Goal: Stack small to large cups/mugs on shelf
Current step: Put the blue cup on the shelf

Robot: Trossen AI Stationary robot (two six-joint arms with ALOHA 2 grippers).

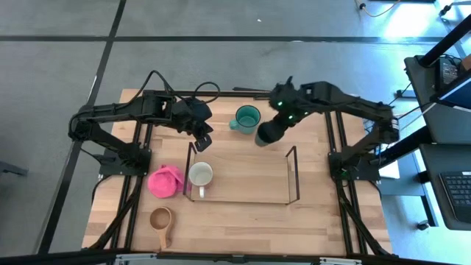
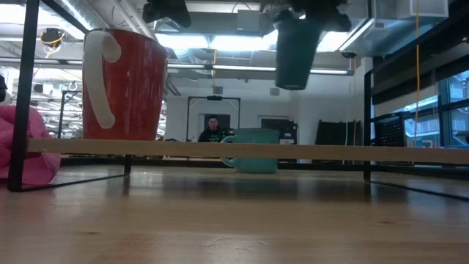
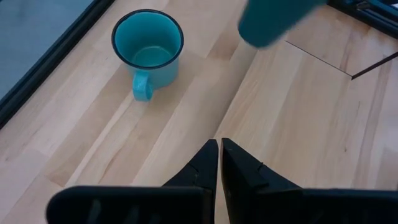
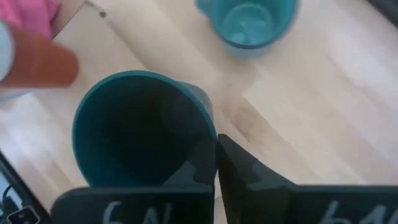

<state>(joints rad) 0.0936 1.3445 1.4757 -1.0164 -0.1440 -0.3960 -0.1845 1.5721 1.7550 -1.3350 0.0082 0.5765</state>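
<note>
- The right gripper [image 1: 266,131] is clamped on the rim of a dark green cup [image 1: 268,133], holding it in the air above the table [image 1: 243,221], near the back edge and just beyond the back rail of the wire shelf [image 1: 293,175].
- From the right wrist, one finger [image 4: 245,180] shows at the cup's wall, the open mouth of the cup [image 4: 140,127] facing the camera.
- Seen level with the table, the green cup [image 2: 296,51] hangs clear of the wood, well above the teal mug [image 2: 253,149].
- The teal mug [image 1: 246,118] stands upright on the table near the back edge, just beside the lifted cup, its handle pointing left.
- The left gripper [image 1: 203,141] hovers over the table by the shelf's back left corner, fingers [image 3: 245,171] pressed together and holding nothing.
- A white-rimmed mug [image 1: 200,176] stands upright on the shelf at its left end.
- A pink lump [image 1: 165,181] lies on the table just outside the shelf's left end frame.
- A wooden cup [image 1: 161,219] with a long handle sits near the front left corner of the table.
- A person [image 2: 212,128] shows far off in the room behind.
</note>
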